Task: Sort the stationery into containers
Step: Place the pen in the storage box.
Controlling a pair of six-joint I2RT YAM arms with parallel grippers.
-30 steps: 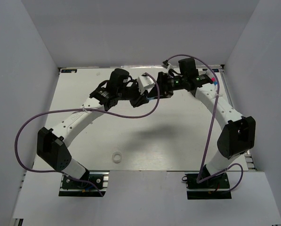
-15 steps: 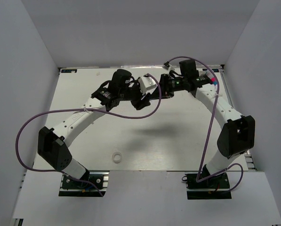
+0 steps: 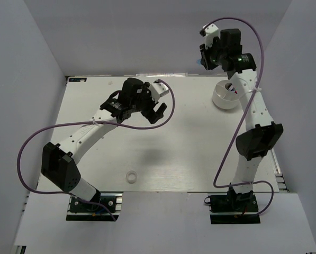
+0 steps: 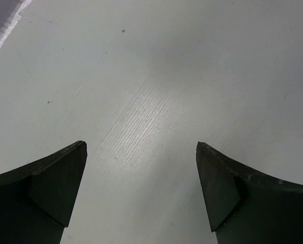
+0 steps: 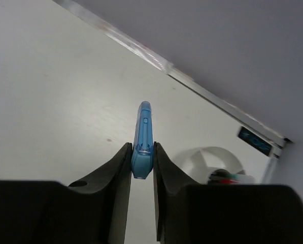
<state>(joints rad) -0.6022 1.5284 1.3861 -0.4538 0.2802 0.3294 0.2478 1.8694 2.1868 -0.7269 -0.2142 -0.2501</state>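
The right jaws pinch a blue tube (image 5: 142,129) up high near the white dish (image 3: 217,99); the left jaws gape wide, empty.

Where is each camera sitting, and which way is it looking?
Top external: high above and behind the bases, looking down on the whole table; the left arm and right arm show.
Left wrist: on the left wrist, facing down at the tabletop; the open left gripper shows.
Right wrist: on the lifted right wrist, looking down toward the table's far edge; the right gripper shows, shut on the light-blue tube, the white dish beyond.
Shared: top external also shows that white dish.
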